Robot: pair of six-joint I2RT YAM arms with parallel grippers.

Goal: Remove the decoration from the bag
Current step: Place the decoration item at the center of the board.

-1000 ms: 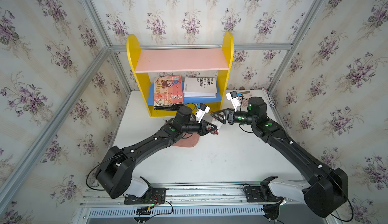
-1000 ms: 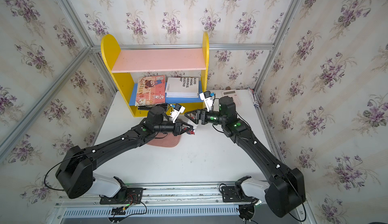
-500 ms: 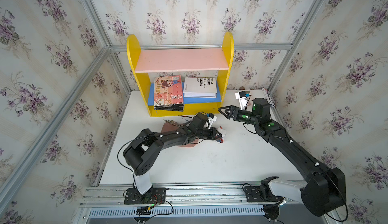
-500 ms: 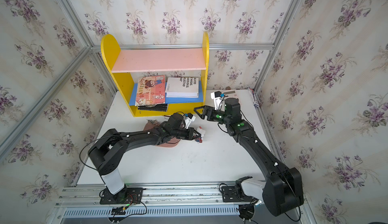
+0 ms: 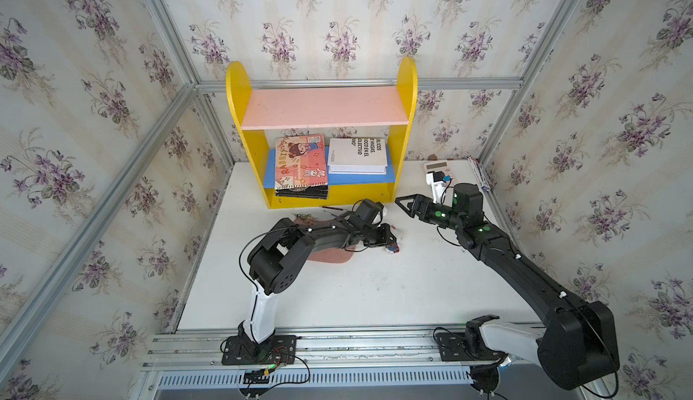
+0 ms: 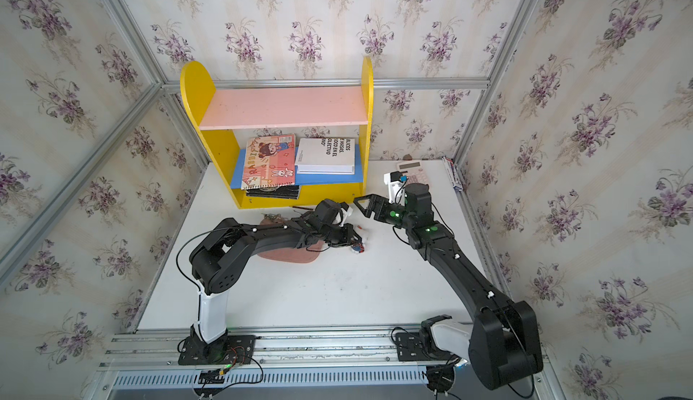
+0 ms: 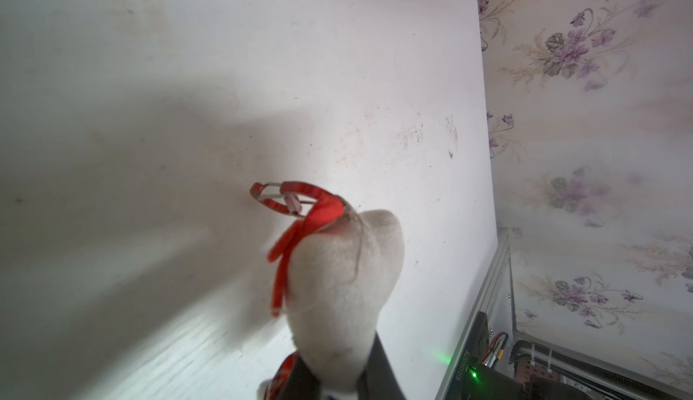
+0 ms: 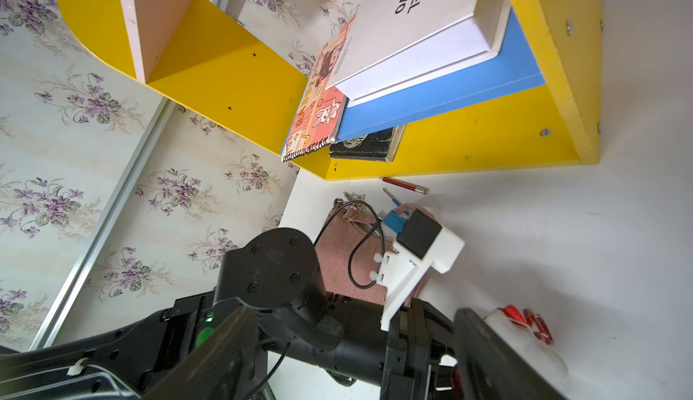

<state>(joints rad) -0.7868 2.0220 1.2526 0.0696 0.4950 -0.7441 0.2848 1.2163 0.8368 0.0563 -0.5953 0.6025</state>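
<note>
1. Shelf unit: the yellow wooden shelf unit (image 5: 407,117) stands at the far side of the white table (image 5: 375,297). Its blue lower board (image 5: 360,178) carries an illustrated pink spiral-bound notebook (image 5: 300,164) on the left and a white book with black lettering (image 5: 358,153) on the right. A black book (image 5: 302,192) lies under that board.
2. Bag: the dusty-pink soft fabric bag (image 5: 332,257) lies flat on the table, near of the shelf unit and largely covered by the left arm. Its long axis runs left to right. Its contents cannot be told.
3. Location of the task item: the decoration (image 5: 392,249), a small plush figure with a white head and a red-and-blue plaid body, sits just right of the bag and apart from it.
4. Orientation: the long axis of the decoration runs near to far. The plaid body is on the near side. The red metal clasp (image 7: 285,197) is on the far side, clear of the fingers.
5. Left gripper (image 5: 390,237): the jaws are narrow and closed on the decoration. In the left wrist view the white head stands between the dark fingers (image 7: 380,368). Whether the decoration touches the table cannot be told.
6. Right gripper (image 5: 404,207): the jaws are wide apart, holding and touching nothing. It hangs above the table just far-right of the decoration, with its tips pointing left.
</note>
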